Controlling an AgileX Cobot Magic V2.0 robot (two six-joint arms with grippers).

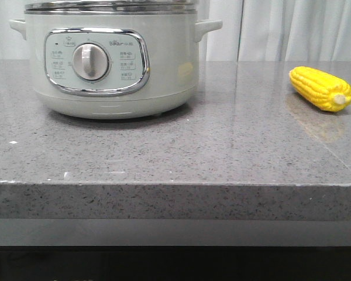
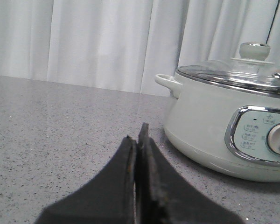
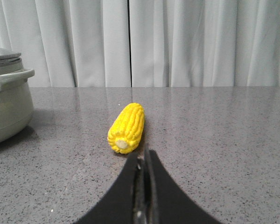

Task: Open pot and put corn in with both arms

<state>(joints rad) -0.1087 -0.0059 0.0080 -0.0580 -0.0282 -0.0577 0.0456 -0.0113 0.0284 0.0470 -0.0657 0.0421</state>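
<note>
The pale cream-green pot (image 1: 108, 64) stands at the back left of the grey stone table, its dial facing me. Its glass lid (image 2: 233, 70) with a round knob (image 2: 254, 50) sits closed on the steel rim. The yellow corn (image 1: 320, 88) lies on the table at the right, stub end toward me. My left gripper (image 2: 136, 133) is shut and empty, low over the table, short of the pot (image 2: 224, 126) and to its left. My right gripper (image 3: 143, 156) is shut and empty, well short of the corn (image 3: 127, 127). Neither gripper shows in the front view.
The grey speckled table (image 1: 164, 152) ends in a front edge close to me. White curtains (image 3: 177, 42) hang behind the table. One pot handle (image 3: 11, 78) shows at the edge of the right wrist view.
</note>
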